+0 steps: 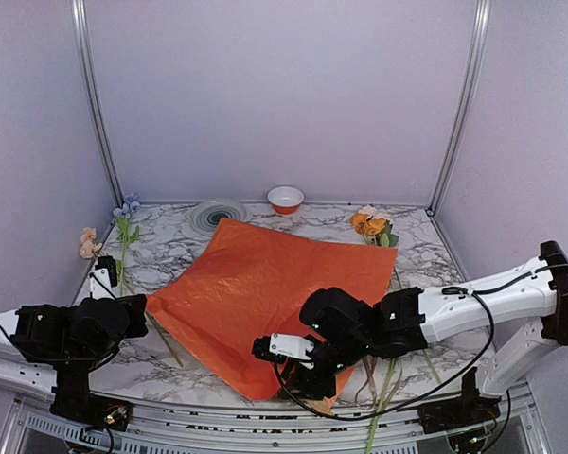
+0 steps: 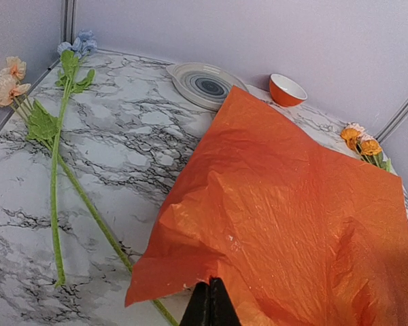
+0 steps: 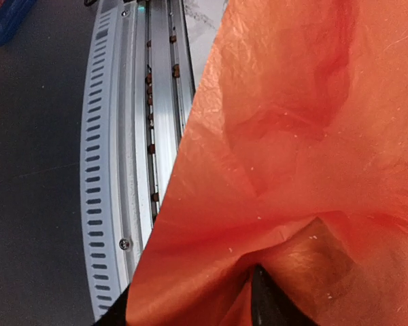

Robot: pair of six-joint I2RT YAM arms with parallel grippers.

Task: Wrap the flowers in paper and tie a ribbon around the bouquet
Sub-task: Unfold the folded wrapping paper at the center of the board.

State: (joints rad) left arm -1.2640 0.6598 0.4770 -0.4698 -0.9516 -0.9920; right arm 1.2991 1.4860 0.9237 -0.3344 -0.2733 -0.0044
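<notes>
The left tool (image 2: pixel 211 305) is pressing its fingers together on the left corner of the paper (image 1: pixel 265 293), clamping the edge of the sheet. The right tool (image 3: pixel 190 307) is sitting at the near corner of the same sheet, above the metal rail at the front of the table (image 1: pixel 185 255). Its two fingers are standing apart with the paper draping across them. The wrist view does not show whether the sheet is merely resting there or is being caught by one finger.

The paper is lying orange face up, spread almost flat in a diamond across the middle of the table. Creases are gathering near both tools.

The flowers are lying off the sheet in two groups:
- The blue and pink stems (image 2: pixel 54 170) are resting on bare marble to the left of the paper, heads toward the far left corner and stalk ends reaching near the clamped corner.
- The orange-headed stems (image 1: pixel 371 225) are lying along the right side of the sheet, stalks running toward the near rail beside the right arm.

A plate (image 1: pixel 216 214) and a bowl (image 1: pixel 286 199) are standing at the far edge, apart from the work.

Assessment: the task is sitting at an early stage. Only the spreading of the paper appears done. Moving the flowers onto the sheet, rolling it around them and tying are all remaining. A ribbon is showing near the front rail, beside the stalks.
</notes>
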